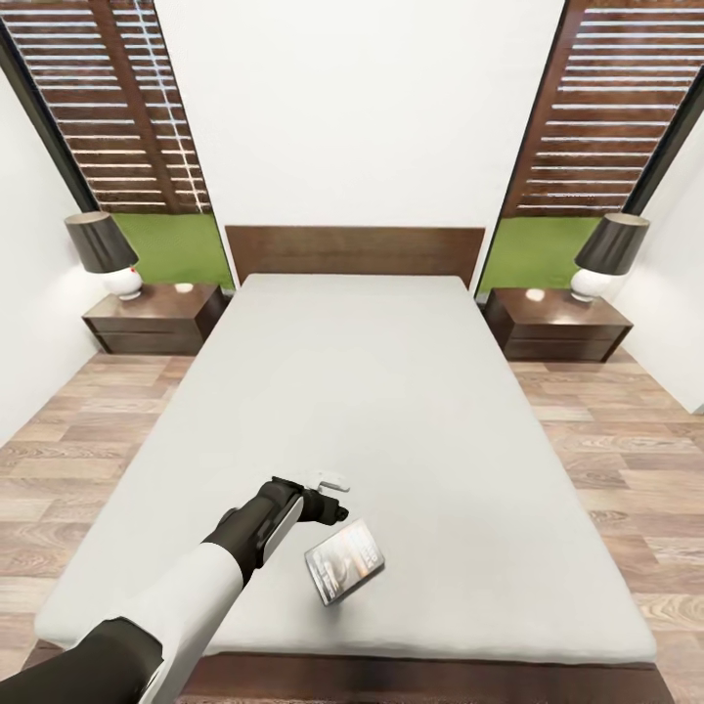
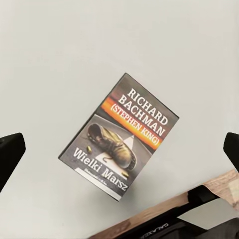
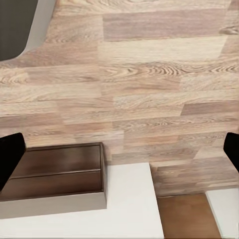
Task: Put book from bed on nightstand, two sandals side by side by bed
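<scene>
Book [image 1: 344, 562] lies flat on the bed [image 1: 391, 391] near its foot edge. In the left wrist view the cover [image 2: 119, 137] reads "RICHARD BACHMAN (STEPHEN KING)", "Wielki Marsz", orange band, boot picture; the small print below is illegible. Left gripper [image 2: 119, 149] spread wide above the book, not touching. Right gripper [image 3: 119, 154] spread over plank floor [image 3: 149, 89]. Nightstands [image 1: 152, 318] [image 1: 557, 323] carry lamps.

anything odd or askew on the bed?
Only the book: it lies flat, cover up, near the foot of the bed, turned askew to the mattress edges. The left tool is beside it, open. No damage or spills visible.
</scene>
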### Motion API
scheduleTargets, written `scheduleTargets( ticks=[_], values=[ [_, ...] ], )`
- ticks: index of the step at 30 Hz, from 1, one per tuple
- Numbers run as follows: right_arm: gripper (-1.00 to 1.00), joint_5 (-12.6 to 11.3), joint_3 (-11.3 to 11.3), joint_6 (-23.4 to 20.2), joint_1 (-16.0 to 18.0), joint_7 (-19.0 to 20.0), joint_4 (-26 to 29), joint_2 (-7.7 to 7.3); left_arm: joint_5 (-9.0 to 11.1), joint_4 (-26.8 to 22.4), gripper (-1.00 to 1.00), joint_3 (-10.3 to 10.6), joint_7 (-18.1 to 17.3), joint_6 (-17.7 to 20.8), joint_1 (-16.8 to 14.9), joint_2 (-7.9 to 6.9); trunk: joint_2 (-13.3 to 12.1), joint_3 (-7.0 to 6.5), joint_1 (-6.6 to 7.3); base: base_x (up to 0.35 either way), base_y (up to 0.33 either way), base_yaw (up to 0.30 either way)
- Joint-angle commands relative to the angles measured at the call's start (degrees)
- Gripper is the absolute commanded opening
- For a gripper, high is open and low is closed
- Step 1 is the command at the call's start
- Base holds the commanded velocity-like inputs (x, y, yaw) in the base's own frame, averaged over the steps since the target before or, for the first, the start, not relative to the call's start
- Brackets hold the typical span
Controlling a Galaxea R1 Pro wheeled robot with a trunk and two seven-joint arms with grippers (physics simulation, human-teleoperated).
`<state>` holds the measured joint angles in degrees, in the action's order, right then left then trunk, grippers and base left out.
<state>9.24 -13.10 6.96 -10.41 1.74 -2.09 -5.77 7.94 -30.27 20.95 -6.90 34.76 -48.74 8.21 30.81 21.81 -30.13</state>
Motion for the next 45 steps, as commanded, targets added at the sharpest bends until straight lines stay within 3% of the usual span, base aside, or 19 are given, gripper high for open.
scheduleTargets(
  ticks=[1,45],
  values=[
    [1.0,0.52,-0.5,0.33,-0.03,0.13,-0.11,-0.01,0.58,-0.05,1.0,0.23,0.2,0.29,-0.04,-0.04,0.08,0.16,-0.02,0.0,0.0,0.0],
    [1.0,0.6,-0.17,0.41,-0.84,0.19,0.05,1.09,0.66,-2.44,1.0,0.14,-1.67,0.15,-0.13,-0.03,0.08,4.3,-0.02,0.0,0.0,0.0]
  ],
)
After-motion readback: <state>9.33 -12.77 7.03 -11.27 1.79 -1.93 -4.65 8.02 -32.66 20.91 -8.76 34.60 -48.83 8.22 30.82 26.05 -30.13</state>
